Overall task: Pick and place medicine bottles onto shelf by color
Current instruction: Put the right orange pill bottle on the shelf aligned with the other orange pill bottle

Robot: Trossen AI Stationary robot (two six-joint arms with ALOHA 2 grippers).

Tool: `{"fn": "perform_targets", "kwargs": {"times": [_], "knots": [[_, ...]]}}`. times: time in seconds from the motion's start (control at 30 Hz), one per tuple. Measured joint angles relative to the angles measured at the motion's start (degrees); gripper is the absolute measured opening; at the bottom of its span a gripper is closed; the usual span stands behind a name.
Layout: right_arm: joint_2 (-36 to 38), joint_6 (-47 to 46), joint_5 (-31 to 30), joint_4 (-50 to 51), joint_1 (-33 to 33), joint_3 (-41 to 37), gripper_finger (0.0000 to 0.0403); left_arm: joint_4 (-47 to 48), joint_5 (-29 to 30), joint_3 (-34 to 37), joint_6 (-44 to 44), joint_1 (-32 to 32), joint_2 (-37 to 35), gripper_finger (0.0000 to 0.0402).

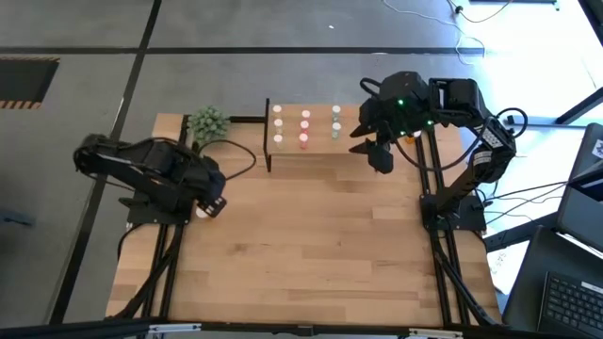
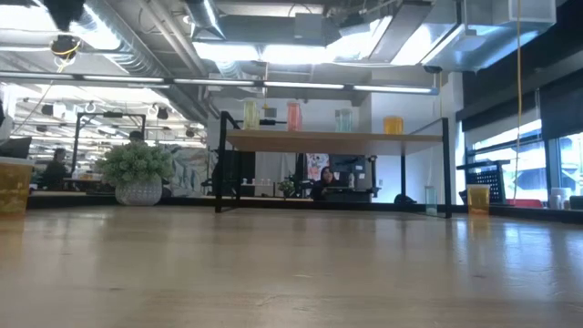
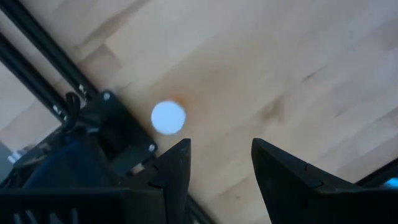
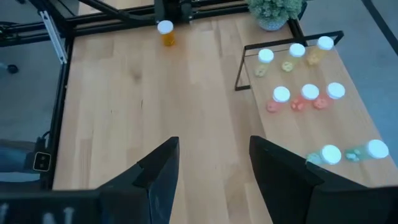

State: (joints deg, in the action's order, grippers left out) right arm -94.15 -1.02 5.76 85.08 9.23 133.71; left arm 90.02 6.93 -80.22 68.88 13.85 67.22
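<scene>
The shelf [image 1: 306, 151] is a small light-wood board on thin black legs, standing at the far edge of the table [image 1: 311, 245]. On it the little white-capped bottles stand sorted in rows: three yellowish ones [image 4: 292, 57], three pink-red ones [image 4: 308, 96] and two pale green ones [image 4: 348, 152]. Seen level across the table, an orange bottle [image 2: 393, 125] also stands on the board past the green ones. Just beside the shelf's end sits a spiky green plant [image 1: 207, 124] in a pale pot.

One more orange bottle [image 3: 168, 117] with a white cap stands upright on the table, close to the base of the left arm. The left tool [image 3: 219, 163] hangs right over that spot, pointing straight down; the bottle is just ahead of its fingers [image 3: 177, 165], not between them. The fingers stand apart with bare wood showing in the gap, holding nothing.

The right tool [image 1: 380, 155] hovers above the table just beside the shelf's green-bottle end, its arm folded back toward its base at the table's right edge. It tilts downward across the table, with the shelf off to one side of it. Its fingers [image 4: 158, 177] are parted too, moderately wide, and empty.

Another orange bottle [image 2: 477, 198] stands low on the table near the shelf's leg.
</scene>
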Motion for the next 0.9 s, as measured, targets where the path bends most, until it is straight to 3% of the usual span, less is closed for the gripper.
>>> {"fn": "perform_targets", "kwargs": {"times": [0.17,0.5,0.77,0.9], "knots": [[0.0,0.0,0.0,0.0,0.0,0.0,0.0198,0.0,-3.8,4.4,0.9,2.0,0.1,0.0164],[0.0,0.0,-0.2,0.0,0.0,0.0,0.0198,0.2,-4.8,12.9,0.9,5.2,-1.6,0.0164],[-1.4,-0.3,-9.6,0.8,-0.1,0.0,0.0198,-1.1,-5.1,15.3,1.7,6.8,-5.9,0.0164],[-2.5,-0.3,-10.7,1.6,-0.1,0.0,0.0198,-1.1,-5.0,15.4,1.5,7.3,-7.3,0.0164]]}}
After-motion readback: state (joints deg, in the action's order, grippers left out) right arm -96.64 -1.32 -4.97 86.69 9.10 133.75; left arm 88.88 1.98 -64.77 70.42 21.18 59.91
